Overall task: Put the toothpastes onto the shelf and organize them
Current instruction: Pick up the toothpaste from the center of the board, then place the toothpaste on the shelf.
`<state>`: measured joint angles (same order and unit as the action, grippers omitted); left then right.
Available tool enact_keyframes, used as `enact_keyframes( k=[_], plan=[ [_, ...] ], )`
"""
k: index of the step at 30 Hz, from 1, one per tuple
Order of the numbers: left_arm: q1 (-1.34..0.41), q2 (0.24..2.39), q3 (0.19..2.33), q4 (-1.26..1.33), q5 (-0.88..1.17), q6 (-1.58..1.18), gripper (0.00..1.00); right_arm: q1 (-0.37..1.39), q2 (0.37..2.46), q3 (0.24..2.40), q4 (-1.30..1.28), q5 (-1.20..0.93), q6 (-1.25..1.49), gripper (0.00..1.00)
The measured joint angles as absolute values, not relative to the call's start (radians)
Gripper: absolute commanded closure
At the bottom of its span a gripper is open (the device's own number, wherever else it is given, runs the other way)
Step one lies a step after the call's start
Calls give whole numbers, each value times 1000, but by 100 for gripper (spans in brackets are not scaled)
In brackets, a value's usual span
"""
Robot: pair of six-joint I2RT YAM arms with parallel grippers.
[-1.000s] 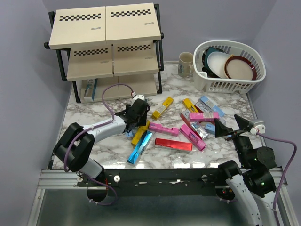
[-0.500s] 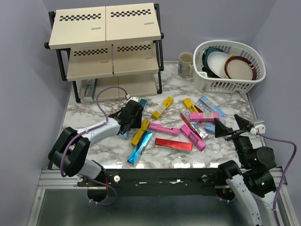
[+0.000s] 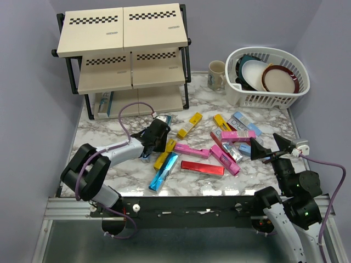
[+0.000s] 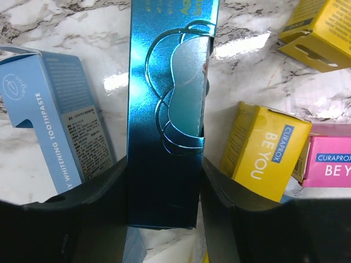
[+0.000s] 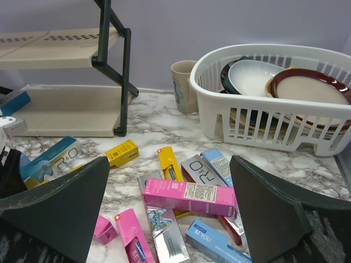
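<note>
Several toothpastes lie loose on the marble table [image 3: 98, 131], among them a pink carton [image 3: 191, 149], a red one [image 3: 202, 167] and a metallic teal one [image 3: 163, 171]. My left gripper [image 3: 156, 133] is in the pile's left part, closing on a metallic blue toothpaste [image 4: 164, 109]. Its jaws are at that carton's two long sides [image 4: 164, 181]. A light blue carton [image 4: 60, 115] and a yellow one [image 4: 263, 148] lie on either side. My right gripper [image 3: 271, 147] hangs open over the pile's right edge, holding nothing [image 5: 170, 213]. The shelf [image 3: 123, 33] stands at the back left, with a carton [image 3: 104, 103] on its lowest board.
A white dish basket [image 3: 258, 98] with plates and bowls stands at the back right. A beige mug [image 3: 217, 74] is beside it. The shelf's black legs [image 5: 125, 82] reach the table near the pile. The table's front edge runs just ahead of the arm bases.
The left gripper has shifted slightly within the pile's left part and its jaws have narrowed onto the metallic blue carton. The right arm has not moved.
</note>
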<state>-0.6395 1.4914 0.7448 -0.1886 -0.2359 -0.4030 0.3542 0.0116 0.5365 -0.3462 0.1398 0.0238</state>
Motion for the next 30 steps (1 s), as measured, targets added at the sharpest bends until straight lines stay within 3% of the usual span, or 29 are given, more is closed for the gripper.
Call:
enact_keyframes(
  k=[1, 7, 17, 30],
  plan=[
    [-644, 1493, 746, -187, -236, -400, 53, 354, 12, 537, -346, 140, 24, 0],
    [-660, 1475, 749, -200, -234, -396, 53, 354, 12, 537, -346, 140, 23, 0],
    [-638, 1153, 725, -214, -230, -472, 53, 354, 12, 537, -346, 140, 23, 0],
    [-214, 856, 448, -100, 52, -712, 48, 355, 12, 537, -347, 137, 24, 0]
  ],
)
